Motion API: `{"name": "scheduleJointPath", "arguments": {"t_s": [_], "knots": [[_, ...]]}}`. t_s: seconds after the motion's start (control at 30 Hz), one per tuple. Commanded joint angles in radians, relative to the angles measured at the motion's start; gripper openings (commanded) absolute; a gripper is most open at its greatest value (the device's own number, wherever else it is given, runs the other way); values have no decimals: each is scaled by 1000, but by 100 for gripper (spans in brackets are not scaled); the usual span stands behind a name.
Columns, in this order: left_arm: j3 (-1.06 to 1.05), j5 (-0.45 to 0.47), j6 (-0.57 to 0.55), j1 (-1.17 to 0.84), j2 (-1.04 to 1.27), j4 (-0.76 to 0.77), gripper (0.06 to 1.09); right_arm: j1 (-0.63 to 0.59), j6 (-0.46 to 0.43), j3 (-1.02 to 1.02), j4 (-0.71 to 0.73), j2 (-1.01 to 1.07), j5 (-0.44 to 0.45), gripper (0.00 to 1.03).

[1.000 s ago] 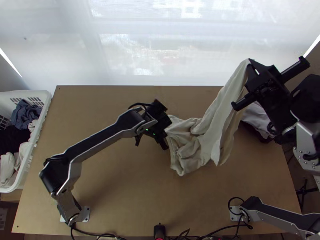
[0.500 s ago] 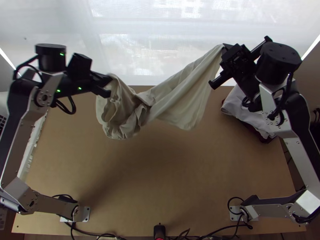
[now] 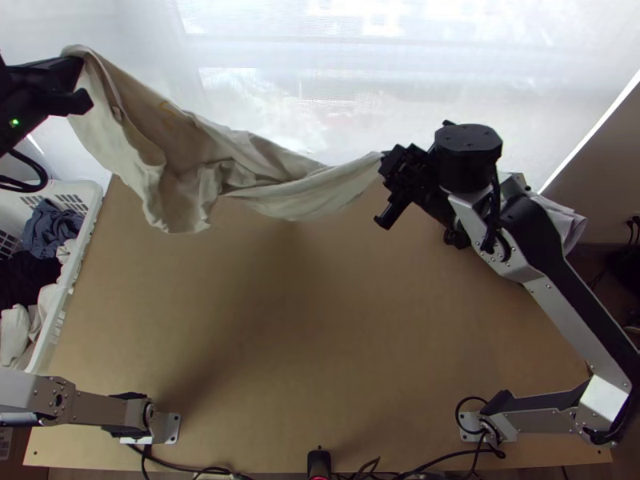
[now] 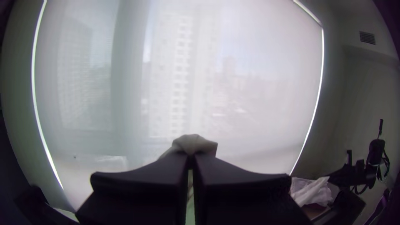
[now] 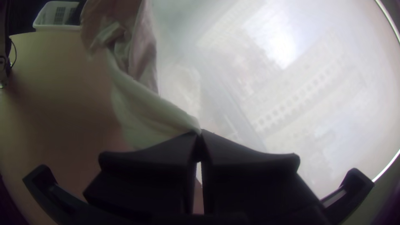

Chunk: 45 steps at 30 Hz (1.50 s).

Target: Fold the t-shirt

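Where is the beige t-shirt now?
In the top view, the beige t-shirt hangs between the left black end effector, upper left, and the right black end effector, over the far edge of the wooden table.

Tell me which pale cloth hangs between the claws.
The beige shirt, pinched in the left claw and right claw; the white cloth lies at the right of the table, others in the basket.

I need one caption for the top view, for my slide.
Left gripper and right gripper hold a beige t-shirt stretched above the wooden table.
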Motion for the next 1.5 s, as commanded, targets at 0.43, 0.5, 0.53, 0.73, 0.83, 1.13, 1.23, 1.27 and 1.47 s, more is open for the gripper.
{"name": "scheduleJointPath", "arguments": {"t_s": [0.43,0.5,0.53,0.73,0.83,1.13,1.23,1.27,1.47], "knots": [[-19,35,-21,142,-161,-32,9,-68,13,-29,65,235,-88,3],[-20,35,-20,139,-179,-36,9,-100,21,25,93,292,-91,3],[-20,35,-20,139,-189,-37,9,-120,28,60,111,321,-91,3],[-26,35,-15,135,-232,-59,9,-198,105,298,176,483,-90,3],[-34,35,-13,133,-245,-69,9,-212,137,414,199,546,-82,3],[-45,37,-15,70,-259,-123,9,-186,170,433,133,670,-73,3],[-77,37,-15,30,-261,-157,9,-178,231,371,31,675,-74,30],[-91,35,-15,16,-261,-167,9,-172,245,330,10,660,-74,49],[-243,37,-13,-36,-285,-167,9,-125,298,141,-7,511,-116,99]]}}
